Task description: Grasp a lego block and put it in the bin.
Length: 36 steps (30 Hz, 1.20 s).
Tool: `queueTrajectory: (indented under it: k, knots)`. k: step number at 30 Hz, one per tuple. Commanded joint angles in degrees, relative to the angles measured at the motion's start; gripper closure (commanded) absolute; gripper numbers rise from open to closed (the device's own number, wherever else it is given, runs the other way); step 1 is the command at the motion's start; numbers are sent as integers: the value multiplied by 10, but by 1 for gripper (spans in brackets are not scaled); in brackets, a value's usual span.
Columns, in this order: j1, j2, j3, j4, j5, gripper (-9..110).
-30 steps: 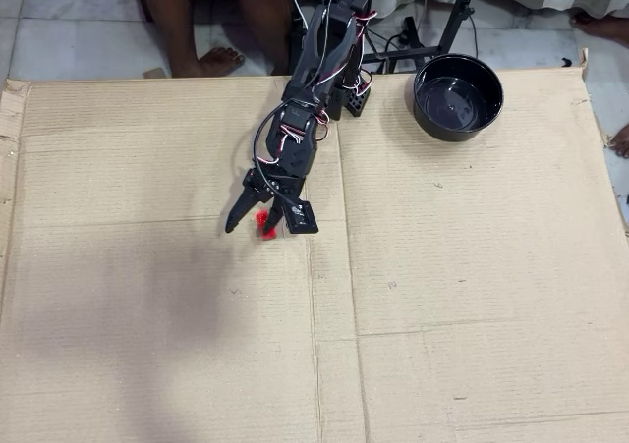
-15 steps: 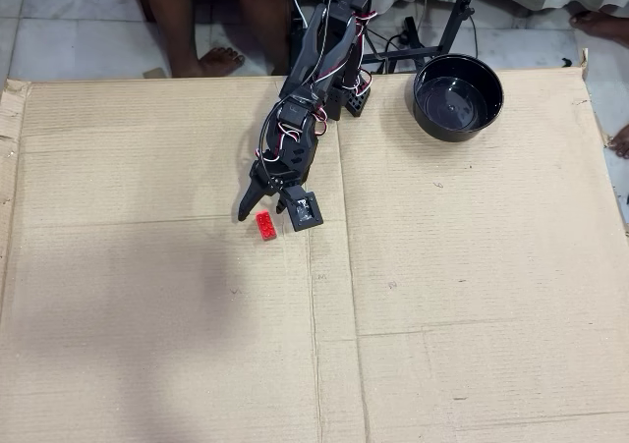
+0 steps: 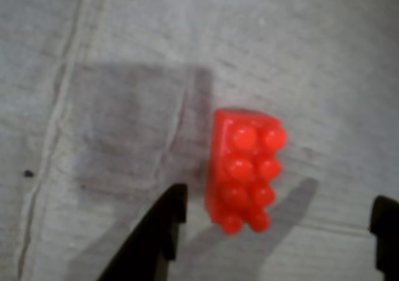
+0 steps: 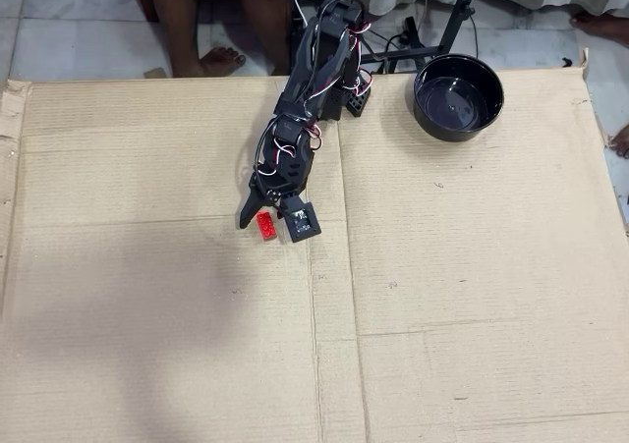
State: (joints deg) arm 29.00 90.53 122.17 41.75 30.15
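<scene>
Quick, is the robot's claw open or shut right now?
Gripper: open, holding nothing; the small red studded plastic brick lies on the cardboard between its fingers.

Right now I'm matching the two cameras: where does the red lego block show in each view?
Wrist view: the lego block sits just right of centre, studs up, between the open end effector fingertips.
Overhead view: the lego block lies left of centre, at the end effector tips.
Shared landmark: the cardboard seam beside it.

Red lego block (image 3: 244, 170) lay studs-up on cardboard (image 3: 124, 57), btwn spread tool (image 3: 274, 231) fingers, untouched.
</scene>
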Motion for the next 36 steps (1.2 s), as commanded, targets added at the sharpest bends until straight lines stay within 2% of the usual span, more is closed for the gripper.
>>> queueTrajectory:
  k: [1,11,21,36]
  knots:
    - [2,-1,-27,6,3,69]
    - [11,-7,-19,7,4,69]
    - [6,-37,-40,3,4,92]
    - [4,-30,-55,7,5,101]
